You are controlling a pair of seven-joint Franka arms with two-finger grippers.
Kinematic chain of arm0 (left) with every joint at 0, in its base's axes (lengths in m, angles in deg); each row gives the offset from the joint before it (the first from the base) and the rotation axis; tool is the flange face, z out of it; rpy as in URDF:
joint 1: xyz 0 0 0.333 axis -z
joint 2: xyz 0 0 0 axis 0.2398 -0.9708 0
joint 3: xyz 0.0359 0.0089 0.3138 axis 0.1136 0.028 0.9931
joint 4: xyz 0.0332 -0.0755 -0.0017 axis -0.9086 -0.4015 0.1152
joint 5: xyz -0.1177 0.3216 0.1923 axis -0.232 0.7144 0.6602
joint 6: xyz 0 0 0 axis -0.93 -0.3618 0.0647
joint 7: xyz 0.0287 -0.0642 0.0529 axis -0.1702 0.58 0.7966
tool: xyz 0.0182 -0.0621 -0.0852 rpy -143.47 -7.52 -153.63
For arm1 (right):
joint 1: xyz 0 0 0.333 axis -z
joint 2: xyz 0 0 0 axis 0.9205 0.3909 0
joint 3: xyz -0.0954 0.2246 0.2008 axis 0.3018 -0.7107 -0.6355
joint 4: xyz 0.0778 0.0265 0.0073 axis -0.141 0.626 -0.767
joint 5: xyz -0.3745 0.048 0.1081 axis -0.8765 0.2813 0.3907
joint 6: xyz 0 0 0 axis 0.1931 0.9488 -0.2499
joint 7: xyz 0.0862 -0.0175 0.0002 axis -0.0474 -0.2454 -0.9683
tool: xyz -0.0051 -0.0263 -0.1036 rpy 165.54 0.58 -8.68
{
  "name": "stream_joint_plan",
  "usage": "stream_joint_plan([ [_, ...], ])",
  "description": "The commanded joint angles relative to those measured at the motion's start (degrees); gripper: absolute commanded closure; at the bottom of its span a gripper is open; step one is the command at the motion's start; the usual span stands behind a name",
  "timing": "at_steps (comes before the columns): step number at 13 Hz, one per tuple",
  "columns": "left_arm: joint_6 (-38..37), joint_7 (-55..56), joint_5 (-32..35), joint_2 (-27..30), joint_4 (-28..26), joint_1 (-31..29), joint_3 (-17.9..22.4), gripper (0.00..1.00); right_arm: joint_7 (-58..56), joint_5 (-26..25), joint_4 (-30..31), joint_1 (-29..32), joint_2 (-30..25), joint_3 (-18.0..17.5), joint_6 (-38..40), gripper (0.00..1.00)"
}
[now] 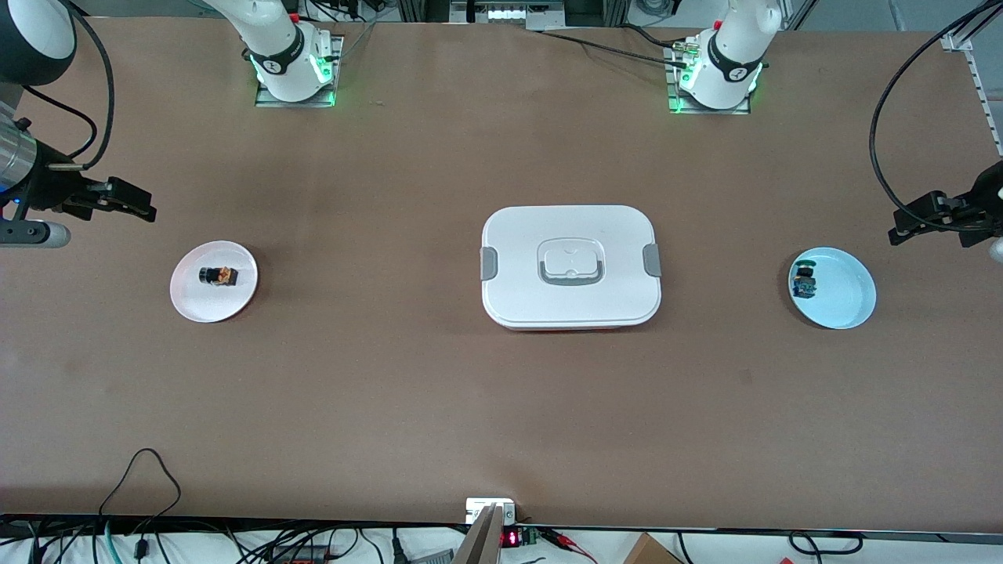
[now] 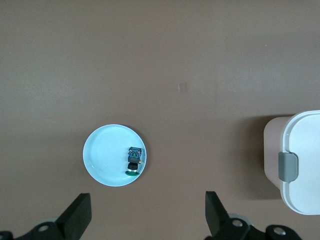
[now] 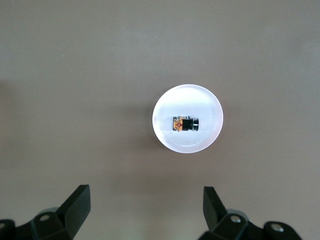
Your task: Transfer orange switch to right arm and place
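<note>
The orange switch lies on its side on a small white plate toward the right arm's end of the table. It also shows in the right wrist view, on the plate. My right gripper hangs open and empty over bare table beside that plate; in its wrist view the fingers stand wide apart. My left gripper is open and empty over bare table at the left arm's end.
A blue-bodied switch with a green top lies on a light blue plate below the left gripper, also in the left wrist view. A white lidded container with grey clips sits mid-table between the plates.
</note>
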Motion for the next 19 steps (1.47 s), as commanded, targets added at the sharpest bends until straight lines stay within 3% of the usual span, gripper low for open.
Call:
stream_joint_plan([
  [1,-1.31,0.03,1.76,-0.88,1.7,-0.05,-0.29,0.0,-1.1,-0.56,3.37,0.26,-3.07,-0.17,-1.48,0.0],
  [5,-1.31,0.03,1.76,-0.79,1.7,-0.05,-0.29,0.0,-0.14,-0.56,6.28,0.08,-5.45,-0.26,-3.24,0.0],
  [13,-1.31,0.03,1.67,-0.79,1.61,-0.14,-0.29,0.0,-0.4,-0.39,-0.22,0.08,-3.7,-0.44,0.18,0.0],
  [19,-1.31,0.03,1.67,-0.79,1.7,-0.05,-0.29,0.0,-0.66,-0.3,-1.02,-0.18,-3.87,-0.61,2.65,0.0],
])
